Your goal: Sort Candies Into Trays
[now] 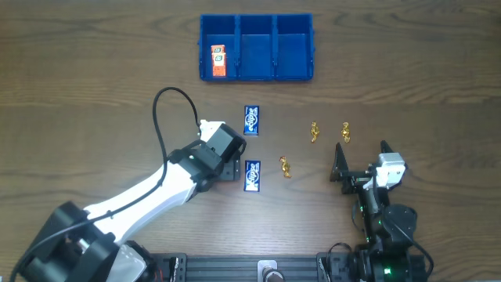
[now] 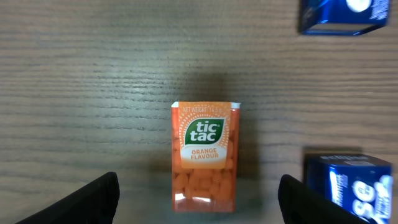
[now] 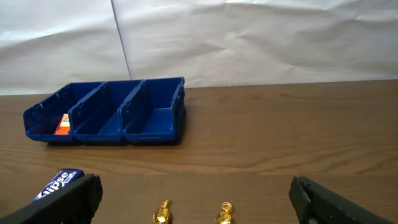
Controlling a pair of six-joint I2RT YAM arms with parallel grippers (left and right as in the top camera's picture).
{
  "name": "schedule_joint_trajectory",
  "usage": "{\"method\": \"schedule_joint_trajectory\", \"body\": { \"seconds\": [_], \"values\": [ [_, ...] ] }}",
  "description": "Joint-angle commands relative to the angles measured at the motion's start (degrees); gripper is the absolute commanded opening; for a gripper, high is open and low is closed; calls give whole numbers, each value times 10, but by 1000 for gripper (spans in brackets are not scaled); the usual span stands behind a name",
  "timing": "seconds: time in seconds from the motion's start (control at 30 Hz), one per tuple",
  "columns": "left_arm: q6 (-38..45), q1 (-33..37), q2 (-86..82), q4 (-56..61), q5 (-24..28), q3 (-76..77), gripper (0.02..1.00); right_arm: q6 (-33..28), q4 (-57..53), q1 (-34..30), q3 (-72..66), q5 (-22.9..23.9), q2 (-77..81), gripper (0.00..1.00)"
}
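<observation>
An orange mint box (image 2: pixel 204 157) lies flat on the wood table, right between the spread fingers of my open left gripper (image 2: pixel 198 186), which hovers over it without touching. In the top view that gripper (image 1: pixel 226 159) sits mid-table, beside two blue candy packs (image 1: pixel 251 120) (image 1: pixel 252 175). Three gold-wrapped candies (image 1: pixel 315 131) (image 1: pixel 344 131) (image 1: pixel 285 167) lie to the right. The blue three-compartment tray (image 1: pixel 257 72) stands at the far edge, with two more orange boxes (image 1: pixel 219 60) in its left compartment. My right gripper (image 1: pixel 362 160) is open and holds nothing, near the gold candies.
In the right wrist view the tray (image 3: pixel 155 121) stands ahead, its middle and right compartments holding nothing, with two gold candies (image 3: pixel 161 214) (image 3: pixel 224 213) close by. A black cable (image 1: pixel 168 98) loops off the left arm. Bare wood lies left and right.
</observation>
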Motion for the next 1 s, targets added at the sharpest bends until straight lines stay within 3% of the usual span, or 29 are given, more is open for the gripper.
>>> {"method": "schedule_joint_trajectory", "body": {
  "seconds": [0.03,0.5,0.8,1.0],
  "values": [
    [-11,2,27,17,-2,0,829,-8,-4,1,-1,-1,-3,998],
    [-15,7,73,49,-3,0,761,-8,-4,1,-1,-1,-3,998],
    [-15,9,75,50,-3,0,395,-8,-4,1,-1,-1,-3,998],
    [-15,9,74,60,-5,1,310,-8,-4,1,-1,-1,-3,998]
  ]
}}
